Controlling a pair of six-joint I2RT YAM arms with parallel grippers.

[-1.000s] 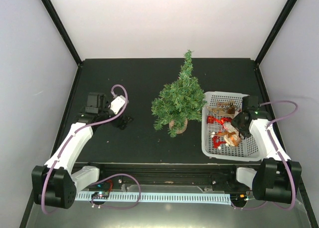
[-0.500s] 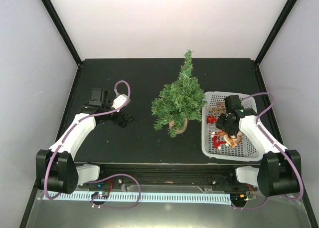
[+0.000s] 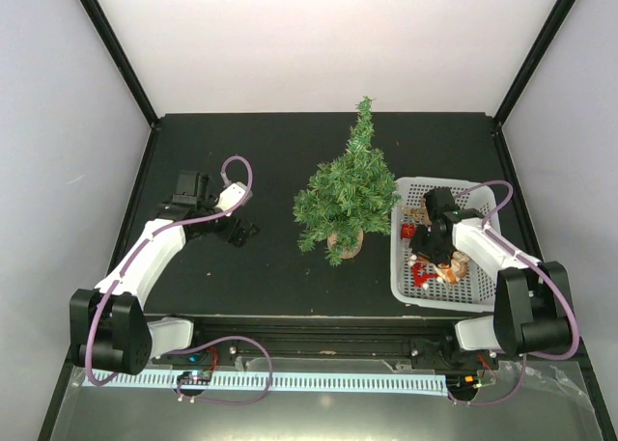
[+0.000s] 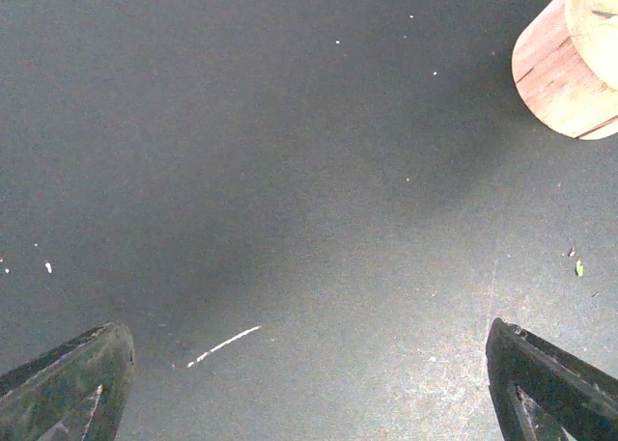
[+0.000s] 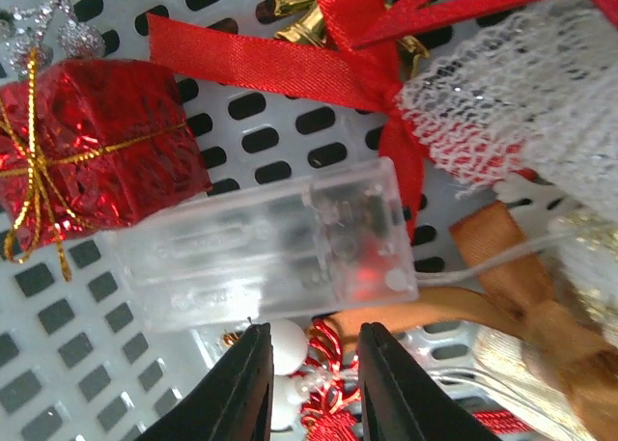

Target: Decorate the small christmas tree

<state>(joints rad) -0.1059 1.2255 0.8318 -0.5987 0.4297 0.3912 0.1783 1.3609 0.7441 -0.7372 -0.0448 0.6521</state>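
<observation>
The small christmas tree point(image 3: 350, 185) stands upright mid-table on its round wooden base point(image 3: 345, 241), which also shows at the top right of the left wrist view point(image 4: 570, 60). My left gripper point(image 3: 241, 234) hangs wide open over bare table left of the tree, with nothing between its fingers point(image 4: 72, 388). My right gripper point(image 3: 428, 251) is down in the white basket point(image 3: 483, 294). In the right wrist view its jaws point(image 5: 314, 364) stand a narrow gap apart on either side of a red wire ornament with white beads point(image 5: 323, 388). The left finger touches a bead.
In the basket lie a clear battery case point(image 5: 261, 243), a shiny red gift box with gold string point(image 5: 92, 142), a red ribbon bow point(image 5: 319, 65), white lace point(image 5: 512, 103) and a tan ribbon point(image 5: 526, 306). The basket sits right of the tree, close to its branches.
My right gripper has moved left and deeper into the basket, and its jaws have narrowed around the red wire ornament. The left arm shifted slightly at first, then held still.
</observation>
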